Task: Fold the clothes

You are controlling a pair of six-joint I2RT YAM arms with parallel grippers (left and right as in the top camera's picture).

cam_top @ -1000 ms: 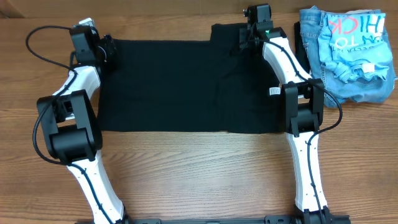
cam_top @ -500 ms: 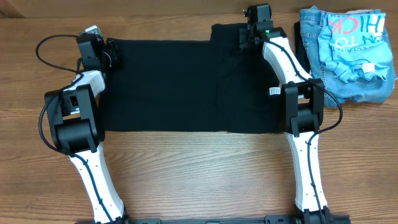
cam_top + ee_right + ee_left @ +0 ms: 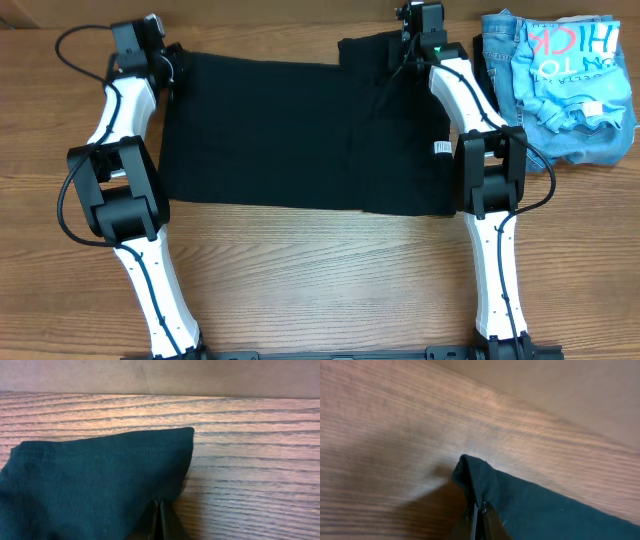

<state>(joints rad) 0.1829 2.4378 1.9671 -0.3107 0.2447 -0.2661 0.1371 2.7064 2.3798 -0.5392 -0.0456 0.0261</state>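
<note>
While the left hand and right hand each pinch a far corner of the black T-shirt, jeans and a light blue shirt crowd the tabletop's far right corner.

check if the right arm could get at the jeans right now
Probably not yet: the right end effector is shut on the black T-shirt. Once it lets go, the jeans lie close on its right with a strip of black cloth between.

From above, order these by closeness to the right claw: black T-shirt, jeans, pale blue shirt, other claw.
1. black T-shirt, held by the right gripper
2. jeans, just right
3. light blue shirt, atop jeans
4. left gripper, far left
</note>
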